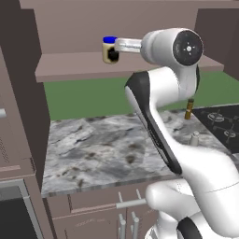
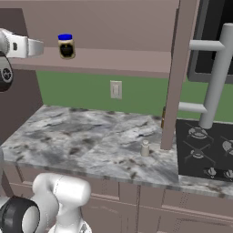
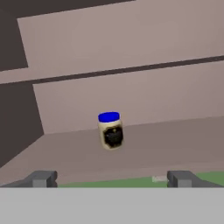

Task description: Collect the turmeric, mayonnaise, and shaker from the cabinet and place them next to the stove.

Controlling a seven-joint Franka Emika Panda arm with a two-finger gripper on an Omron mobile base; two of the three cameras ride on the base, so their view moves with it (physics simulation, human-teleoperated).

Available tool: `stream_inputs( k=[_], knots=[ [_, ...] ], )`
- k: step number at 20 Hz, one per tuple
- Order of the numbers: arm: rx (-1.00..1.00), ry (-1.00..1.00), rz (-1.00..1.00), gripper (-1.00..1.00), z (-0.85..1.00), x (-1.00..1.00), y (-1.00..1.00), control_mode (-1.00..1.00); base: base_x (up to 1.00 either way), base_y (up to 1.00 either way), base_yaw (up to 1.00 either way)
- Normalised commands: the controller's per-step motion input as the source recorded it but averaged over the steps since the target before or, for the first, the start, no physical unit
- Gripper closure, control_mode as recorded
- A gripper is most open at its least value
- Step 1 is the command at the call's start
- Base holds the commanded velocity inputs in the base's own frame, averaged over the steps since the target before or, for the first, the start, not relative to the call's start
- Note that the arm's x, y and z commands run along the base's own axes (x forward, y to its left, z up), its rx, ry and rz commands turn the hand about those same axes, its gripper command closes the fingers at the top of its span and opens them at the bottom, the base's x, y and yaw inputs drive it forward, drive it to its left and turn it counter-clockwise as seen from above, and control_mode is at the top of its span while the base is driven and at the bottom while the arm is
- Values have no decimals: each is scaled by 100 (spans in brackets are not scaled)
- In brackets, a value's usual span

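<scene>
- You are reaching for the mayonnaise (image 3: 110,130), the squat jar with a blue lid, standing upright on the cabinet (image 1: 140,65) shelf board, back from the front edge and well in from its left end.
- Your gripper (image 3: 109,178) is spread fully wide and carrying nothing; in the hand view the jar is sitting centred between the two fingertips (image 3: 41,178), but farther back, not yet between them.
- Judging from this, the mayonnaise is the step in hand: you are lining up, not grasping.
- Your next move calls for pushing straight forward along the shelf until the jar is between the fingers, below the lid, then closing.
- Down on the marble counter (image 2: 91,141), the shaker (image 2: 145,148) is standing near its right edge, just beside the stove (image 2: 205,150).
- The turmeric (image 1: 189,109) is standing at the counter's back right, by the stove's rear corner, so both look already placed.
</scene>
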Motion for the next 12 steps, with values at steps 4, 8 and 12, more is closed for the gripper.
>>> stream_inputs(
  k=[4,8,12],
  knots=[
    [-7,6,0,-100,24,53,0,-100,0,0,0],
    [-2,3,0,-100,17,53,0,-100,0,0,0],
    [1,0,0,-100,0,56,0,-100,0,0,0]
  ],
)
